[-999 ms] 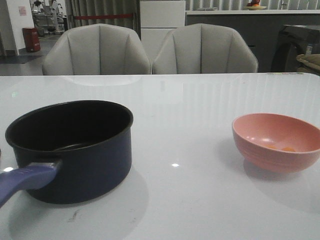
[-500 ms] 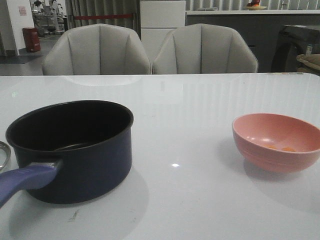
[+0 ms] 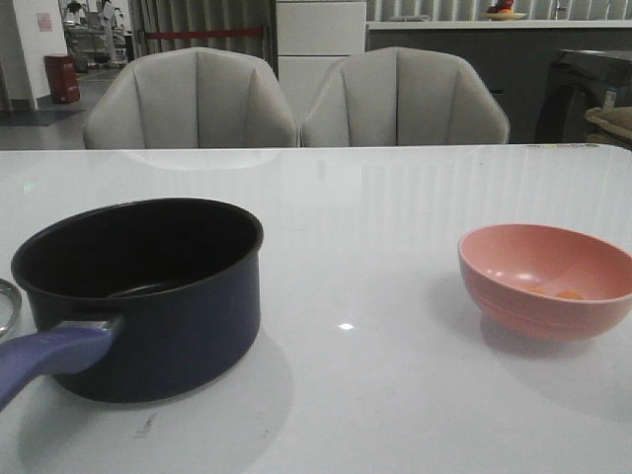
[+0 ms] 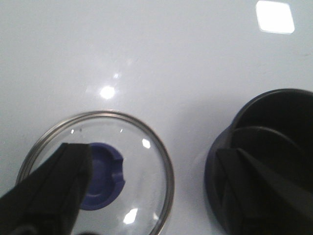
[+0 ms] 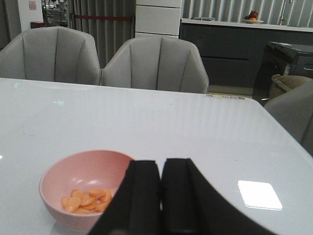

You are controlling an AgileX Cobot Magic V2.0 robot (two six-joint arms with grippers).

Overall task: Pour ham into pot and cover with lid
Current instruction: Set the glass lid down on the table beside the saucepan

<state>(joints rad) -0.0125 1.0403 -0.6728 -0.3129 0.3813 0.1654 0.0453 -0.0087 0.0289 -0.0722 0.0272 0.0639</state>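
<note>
Ahead, the front view has the pot [image 3: 138,296] at the desk's [image 3: 375,395] left, handle [image 3: 49,355] running toward the camera and leftward, bowl [image 3: 548,281] well apart at right; only a sliver of lid [image 3: 6,308] shows. Left wrist: the left hand [image 4: 146,196] hangs wide open over the whole lid [image 4: 98,171], knob [image 4: 100,176] up, beside the pot. Right wrist: the right hand [image 5: 161,196], fingers together and empty, sits near the ham [image 5: 85,199] in the bowl.
</note>
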